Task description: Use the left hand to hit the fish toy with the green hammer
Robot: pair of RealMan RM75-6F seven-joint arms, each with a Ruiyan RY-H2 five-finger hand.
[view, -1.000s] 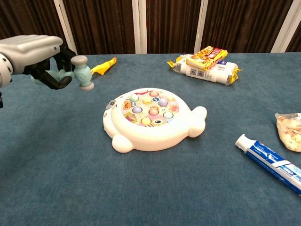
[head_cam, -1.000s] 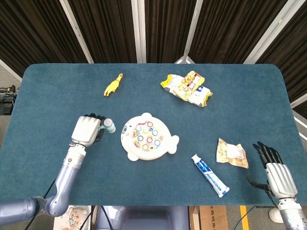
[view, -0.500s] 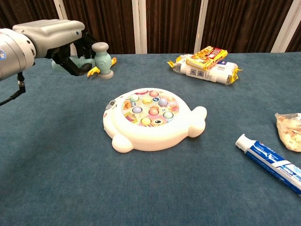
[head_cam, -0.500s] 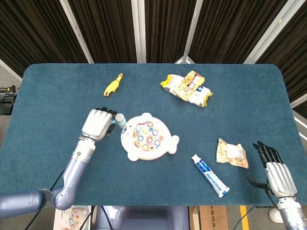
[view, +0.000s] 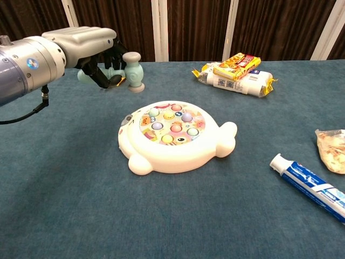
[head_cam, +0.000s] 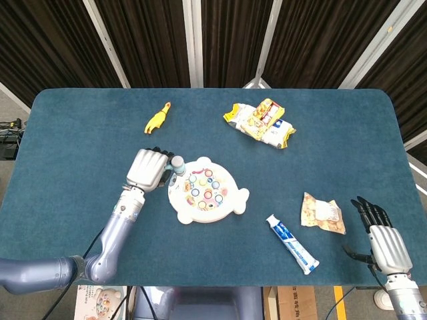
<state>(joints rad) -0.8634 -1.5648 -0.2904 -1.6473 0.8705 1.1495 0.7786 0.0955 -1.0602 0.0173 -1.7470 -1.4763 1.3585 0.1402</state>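
Note:
The white fish toy [head_cam: 205, 191] [view: 175, 138] with coloured pegs on top lies at the table's middle. My left hand [head_cam: 148, 169] [view: 89, 49] grips the pale green hammer [view: 131, 71] by its handle, held in the air just left of the toy. The hammer's head [head_cam: 177, 164] hangs near the toy's upper left rim, above the table. My right hand [head_cam: 382, 233] rests at the table's near right corner, fingers straight and empty; the chest view does not show it.
A yellow rubber chicken [head_cam: 157, 119] lies at the back left. Snack packets [head_cam: 261, 123] [view: 234, 73] sit at the back right. A toothpaste tube [head_cam: 291, 243] [view: 312, 186] and a small snack bag [head_cam: 322, 213] [view: 331, 149] lie right of the toy.
My left hand has carried the hammer rightward and up, from well left of the toy to just beside its upper left rim. The right hand has not moved.

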